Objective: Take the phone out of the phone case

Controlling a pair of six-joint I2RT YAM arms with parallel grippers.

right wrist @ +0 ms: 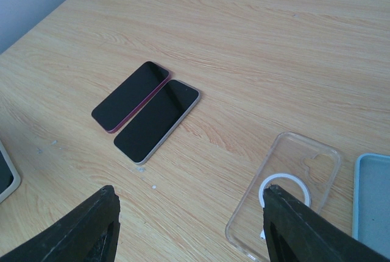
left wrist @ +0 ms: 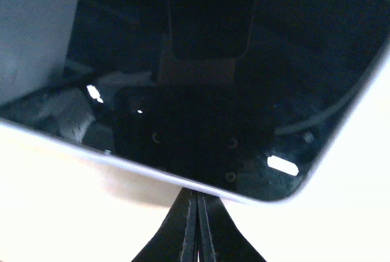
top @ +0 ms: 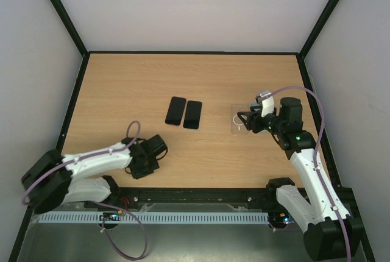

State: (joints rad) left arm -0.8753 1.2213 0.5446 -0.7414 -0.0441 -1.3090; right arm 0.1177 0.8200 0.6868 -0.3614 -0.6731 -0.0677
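Note:
A phone with a dark screen in a pale grey case [left wrist: 201,85] fills the left wrist view. My left gripper [left wrist: 196,196] is shut, its tips touching the case's near edge; nothing shows between the fingers. In the top view the left gripper [top: 146,163] covers this phone. A corner of it shows in the right wrist view [right wrist: 6,178]. My right gripper [right wrist: 189,204] is open and empty, well above the table, with an empty clear case [right wrist: 286,192] by its right finger. The top view shows the right gripper [top: 245,122] at that case [top: 237,127].
Two bare phones lie side by side mid-table: one with a pink edge [top: 175,110] [right wrist: 129,95] and one with a silver edge [top: 192,114] [right wrist: 157,119]. A light blue case [right wrist: 373,204] lies right of the clear one. Black frame posts and white walls ring the table.

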